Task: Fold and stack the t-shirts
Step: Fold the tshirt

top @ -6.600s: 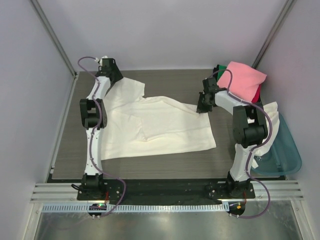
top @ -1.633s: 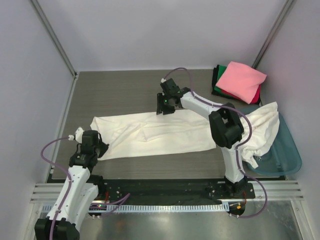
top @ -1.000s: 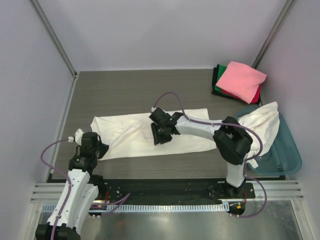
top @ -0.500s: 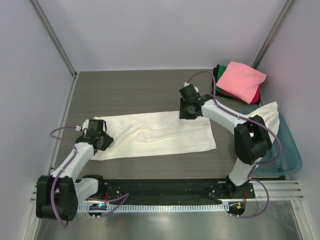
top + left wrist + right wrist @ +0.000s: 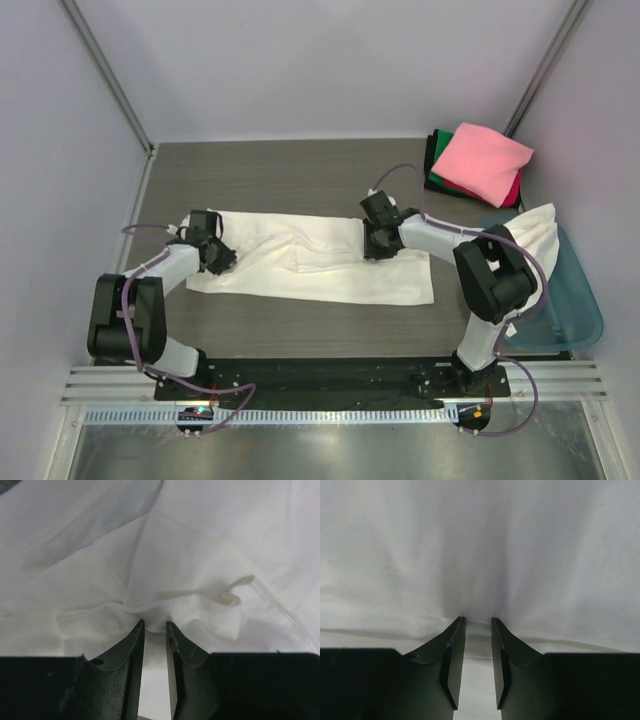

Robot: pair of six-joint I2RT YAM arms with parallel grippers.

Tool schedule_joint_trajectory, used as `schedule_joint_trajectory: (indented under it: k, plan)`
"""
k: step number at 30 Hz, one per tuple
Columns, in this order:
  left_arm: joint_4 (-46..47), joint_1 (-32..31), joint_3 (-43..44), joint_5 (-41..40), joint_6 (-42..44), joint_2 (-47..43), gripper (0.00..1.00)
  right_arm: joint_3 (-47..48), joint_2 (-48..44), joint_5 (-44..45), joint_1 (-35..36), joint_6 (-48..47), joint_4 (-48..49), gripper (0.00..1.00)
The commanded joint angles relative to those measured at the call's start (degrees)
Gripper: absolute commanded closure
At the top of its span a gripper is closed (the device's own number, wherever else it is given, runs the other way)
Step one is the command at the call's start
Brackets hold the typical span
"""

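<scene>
A cream-white t-shirt (image 5: 320,272) lies on the table as a long folded strip. My left gripper (image 5: 217,255) is at its left end. In the left wrist view it (image 5: 155,625) is slightly open over a bunched fold of the shirt (image 5: 200,545). My right gripper (image 5: 374,243) is on the strip, right of the middle. In the right wrist view it (image 5: 478,620) is partly open on the shirt (image 5: 480,540), and creases run into the tips. A folded stack stands at the far right: pink (image 5: 482,160) on top, with green (image 5: 437,180), black (image 5: 432,148) and red (image 5: 515,190) below.
A teal plastic tub (image 5: 570,310) sits off the table's right edge. Another cream-white shirt (image 5: 520,245) is draped over its rim. Grey walls and metal posts close in the table on three sides.
My left gripper has come much nearer to me, then moved a little away and right along the shirt's left end. My right gripper has come slightly nearer. The shirt now lies as a straighter strip.
</scene>
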Motion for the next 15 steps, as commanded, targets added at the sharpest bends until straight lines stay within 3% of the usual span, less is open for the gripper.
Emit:
schedule_joint_trajectory:
  k: [1,5,8,12,14,15]
  plan:
    - [-1.21,-0.37,4.54,-2.19,2.65,7.48,0.75,-9.36,-2.46,-4.17,1.79,3.28,1.34,0.67]
    - [-6.82,-0.54,17.82,-1.23,3.53,19.00,0.75,-19.03,-7.91,-8.80,7.05,13.35,5.03,0.67]
    - [-11.58,-2.03,31.43,-0.87,4.23,30.68,0.75,-23.70,-9.59,-10.41,17.06,22.14,10.29,0.67]
    - [-20.71,-5.80,58.19,-1.14,7.30,44.66,0.75,-21.26,-7.23,-10.77,29.46,30.77,14.25,0.66]
    - [-23.53,-9.05,67.55,1.22,9.94,52.37,0.74,-17.15,-3.89,-10.68,34.55,31.76,14.88,0.66]
    - [-25.11,-10.11,77.69,1.93,13.17,55.21,0.73,-15.46,-2.49,-10.50,35.97,31.94,14.27,0.65]
